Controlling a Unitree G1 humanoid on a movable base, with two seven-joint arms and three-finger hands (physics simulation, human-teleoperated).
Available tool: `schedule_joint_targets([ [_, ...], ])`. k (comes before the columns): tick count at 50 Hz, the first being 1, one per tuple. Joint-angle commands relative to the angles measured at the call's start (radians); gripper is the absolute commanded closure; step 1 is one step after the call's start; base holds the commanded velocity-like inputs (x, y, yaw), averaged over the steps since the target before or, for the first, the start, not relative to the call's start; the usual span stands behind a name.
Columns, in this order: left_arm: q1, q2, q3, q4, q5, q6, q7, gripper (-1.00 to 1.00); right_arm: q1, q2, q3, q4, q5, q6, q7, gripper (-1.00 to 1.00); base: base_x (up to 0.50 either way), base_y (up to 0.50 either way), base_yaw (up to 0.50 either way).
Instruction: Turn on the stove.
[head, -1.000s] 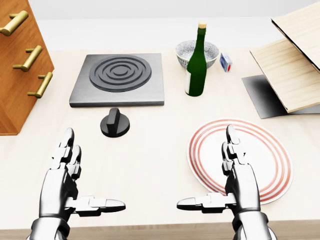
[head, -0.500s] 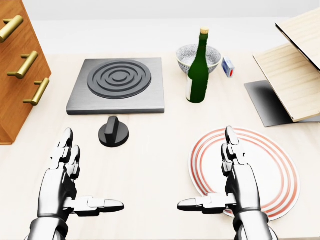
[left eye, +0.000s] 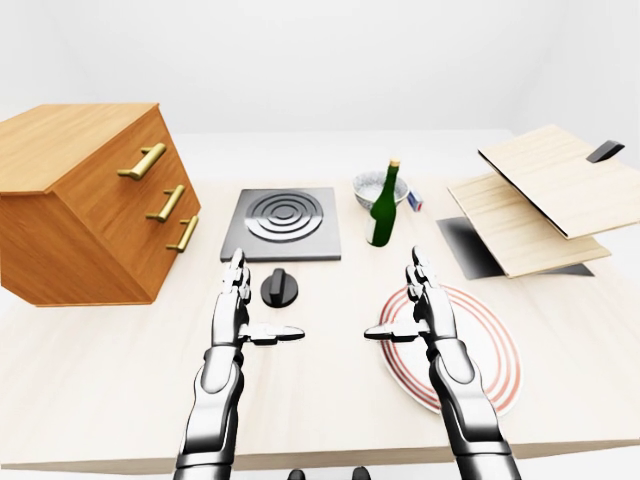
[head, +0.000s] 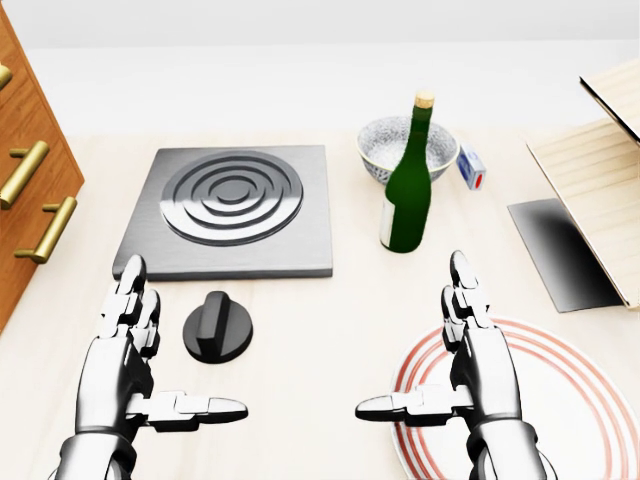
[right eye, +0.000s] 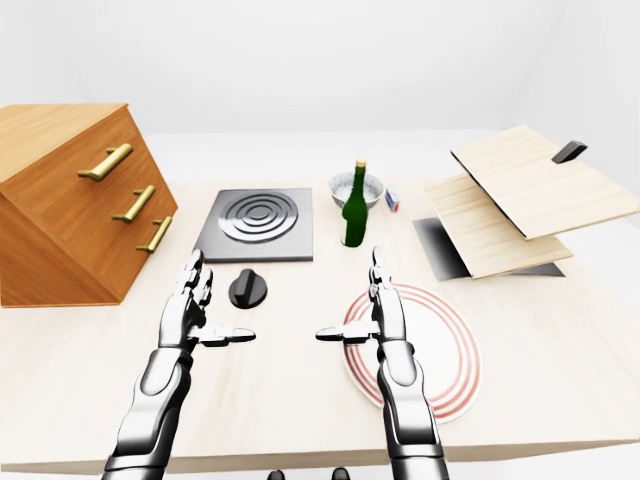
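Observation:
The grey stove plate (head: 230, 211) with ring-shaped burner lies flat on the light table in the upper left of the head view. Its black round knob (head: 217, 326) sits on the table just below the plate. My left hand (head: 150, 365) is open, fingers up and thumb pointing right, just left of and below the knob, not touching it. My right hand (head: 440, 365) is open and empty over the left rim of a red-ringed plate (head: 560, 400).
A green bottle (head: 408, 190) stands right of the stove, with a patterned bowl (head: 405, 145) and a small blue-and-white box (head: 471, 166) above it. A wooden drawer chest (left eye: 95, 200) stands at the left. Wooden boards (left eye: 540, 195) on a dark mat lie at the right.
The whole picture has shifted down and grown: the camera has moved closer to the table. The stove and knob now sit nearer my hands. Both hands keep the same open pose.

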Motion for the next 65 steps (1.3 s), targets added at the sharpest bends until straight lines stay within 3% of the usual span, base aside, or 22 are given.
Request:
schedule_joint_targets([
  [1, -0.001, 0.000, 0.001, 0.001, -0.001, 0.000, 0.000, -1.00, -0.002, 0.000, -0.003, 0.003, 0.006, -0.001, 0.001, -1.00, 0.34, 0.00, 0.00],
  [2, 0.000, 0.001, 0.001, 0.001, -0.001, -0.001, 0.000, -1.00, 0.002, 0.000, -0.003, 0.001, 0.014, -0.015, 0.009, -1.00, 0.00, 0.00, 0.00],
  [9, 0.003, 0.001, 0.002, -0.006, -0.002, 0.003, -0.001, -1.00, 0.008, 0.001, -0.004, -0.011, 0.018, -0.020, 0.005, -1.00, 0.00, 0.00, 0.00],
  [16, -0.018, 0.004, 0.009, 0.036, -0.006, -0.010, 0.002, -1.00, 0.009, -0.001, -0.007, -0.015, 0.024, -0.021, 0.008, -1.00, 0.00, 0.00, 0.00],
  [24, -0.002, -0.004, -0.007, 0.029, 0.005, -0.015, 0.007, -1.00, 0.005, -0.004, -0.016, -0.030, 0.035, -0.003, 0.009, -1.00, 0.00, 0.00, 0.00],
  [32, -0.022, -0.011, -0.022, 0.131, 0.022, -0.068, 0.020, -1.00, -0.001, -0.010, -0.032, -0.055, 0.053, 0.023, 0.014, -1.00, 0.00, 0.00, 0.00],
  [38, -0.030, -0.015, -0.031, 0.177, 0.029, -0.090, 0.027, -1.00, -0.009, -0.014, -0.043, -0.059, 0.065, 0.034, 0.016, -1.00, 0.00, 0.00, 0.00],
  [65, -0.053, -0.029, -0.056, 0.337, 0.051, -0.090, 0.038, -1.00, -0.026, -0.022, -0.060, -0.067, 0.084, 0.052, 0.015, -1.00, 0.00, 0.00, 0.00],
])
